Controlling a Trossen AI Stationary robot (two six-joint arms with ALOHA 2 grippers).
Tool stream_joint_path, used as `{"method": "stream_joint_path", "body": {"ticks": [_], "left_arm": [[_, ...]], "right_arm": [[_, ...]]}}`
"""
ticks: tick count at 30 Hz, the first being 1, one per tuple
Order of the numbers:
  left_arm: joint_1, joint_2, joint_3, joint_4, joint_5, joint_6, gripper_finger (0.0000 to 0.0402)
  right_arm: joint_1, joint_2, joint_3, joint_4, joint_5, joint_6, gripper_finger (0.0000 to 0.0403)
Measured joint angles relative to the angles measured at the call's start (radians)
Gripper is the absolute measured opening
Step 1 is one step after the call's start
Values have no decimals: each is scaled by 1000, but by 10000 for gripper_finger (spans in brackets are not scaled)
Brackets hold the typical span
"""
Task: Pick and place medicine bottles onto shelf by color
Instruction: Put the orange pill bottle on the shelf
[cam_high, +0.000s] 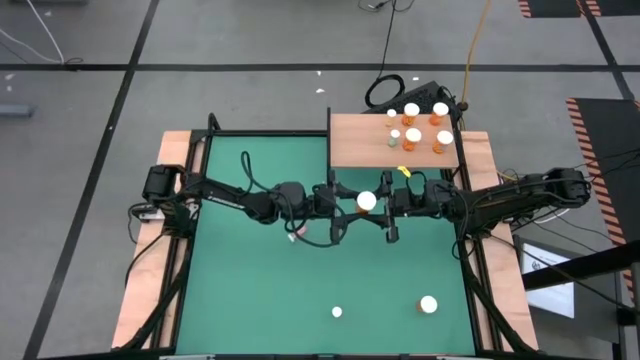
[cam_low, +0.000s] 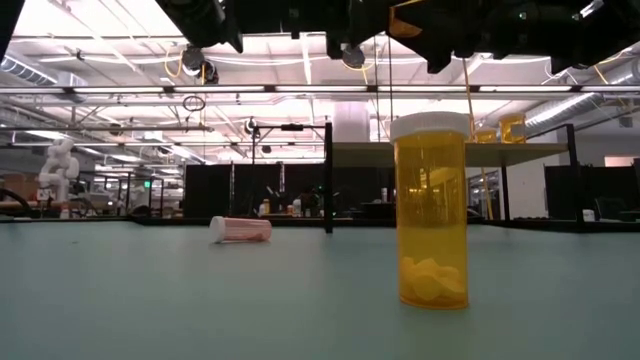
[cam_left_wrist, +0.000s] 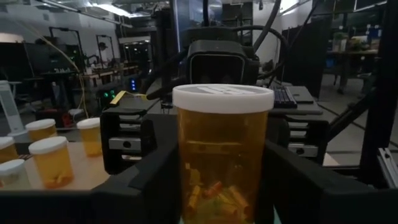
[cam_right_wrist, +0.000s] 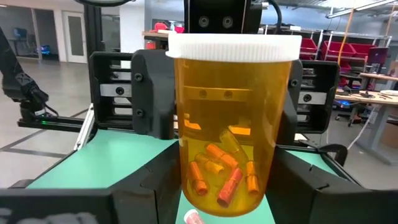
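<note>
1. Above the middle of the green mat (cam_high: 260, 290), both arms meet around one orange translucent bottle with a white cap (cam_high: 367, 201), held upright in the air.
2. The left gripper (cam_left_wrist: 217, 186) has a dark finger on each side of the bottle's body; whether its pads press the plastic or stand just off it, I cannot tell.
3. The right gripper (cam_right_wrist: 227, 186) grips the same bottle (orange capsules lie in its bottom), its two fingers closed against the sides.
4. The light-brown wooden shelf board (cam_high: 360, 145) sits at the mat's far right corner, carrying a cluster of white-capped orange bottles (cam_high: 413, 137).
5. A second orange bottle stands upright on the mat near the front edge (right of centre in the overhead view).
6. A smaller white-capped bottle (cam_high: 337, 312) stands to its left, well apart from it.
7. A pinkish bottle with a white cap (cam_low: 240, 229) lies on its side on the mat, beneath the left arm.
</note>
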Motion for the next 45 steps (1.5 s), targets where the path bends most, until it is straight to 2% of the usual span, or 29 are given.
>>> {"method": "stream_joint_path", "body": {"ticks": [5,15,18,22,27,32,39,45], "left_arm": [[3,0,0,-8,-1,3,192],[3,-1,0,-20,0,5,199],[3,-1,0,-26,-1,4,190],[4,-11,0,-78,-5,7,188],[4,-29,-2,-177,-17,34,191],[3,-32,-2,-292,-37,36,186],[1,-32,-2,-379,-44,62,188],[5,-33,-1,-469,-57,60,188]], "right_arm": [[0,0,0,-2,6,-3,180],[0,0,0,-2,22,-9,183],[0,0,0,-11,32,-8,196],[0,-15,2,-94,77,14,234],[0,-78,7,-301,140,58,287],[10,-140,107,-723,213,176,302],[21,-100,367,-1319,258,291,298],[21,4,630,-1545,241,271,298]]}}
